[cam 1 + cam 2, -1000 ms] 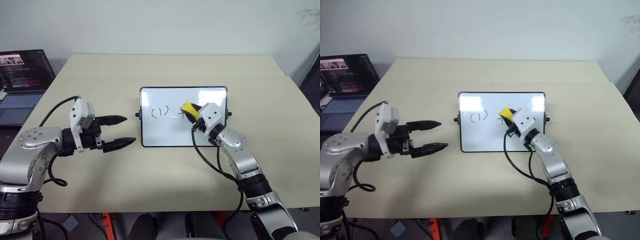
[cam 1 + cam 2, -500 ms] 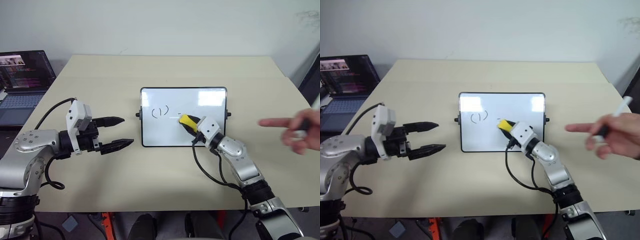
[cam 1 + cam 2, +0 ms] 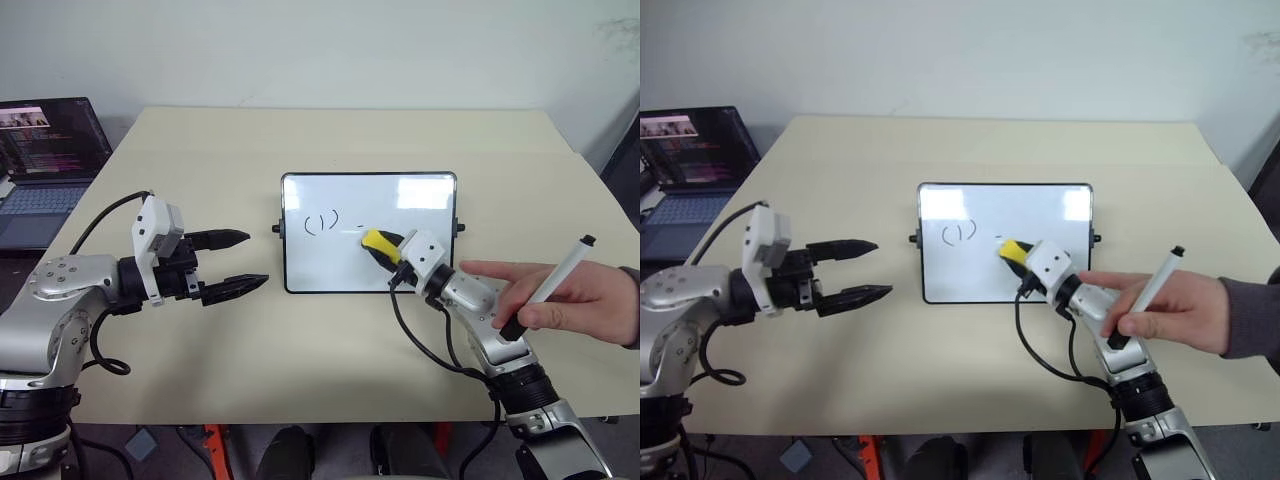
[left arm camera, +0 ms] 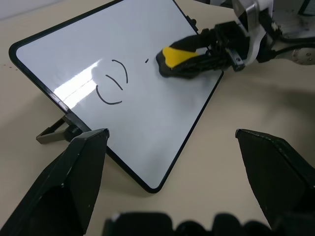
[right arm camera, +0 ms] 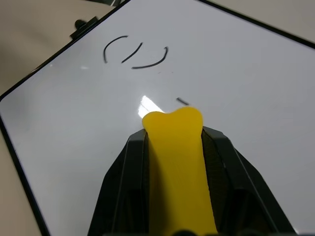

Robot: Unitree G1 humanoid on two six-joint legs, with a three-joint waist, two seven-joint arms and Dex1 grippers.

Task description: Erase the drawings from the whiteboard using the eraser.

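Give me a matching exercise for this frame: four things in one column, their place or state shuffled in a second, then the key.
1. eraser
2. left pincer
3. marker pen
4. laptop

A. held in a person's hand
B. open, above the table, clear of the whiteboard
C. beside the table's left edge
D. clamped in the right pincer, on the whiteboard

Pairs: 1-D, 2-B, 3-A, 4-C

Bare surface [image 3: 330, 140] lies open around the whiteboard [image 3: 340, 265]. A person's hand [image 3: 560, 300] holding a marker [image 3: 550, 285] rests against the right arm, blocking its side; a laptop [image 3: 45, 165] stands beyond the far-left edge.
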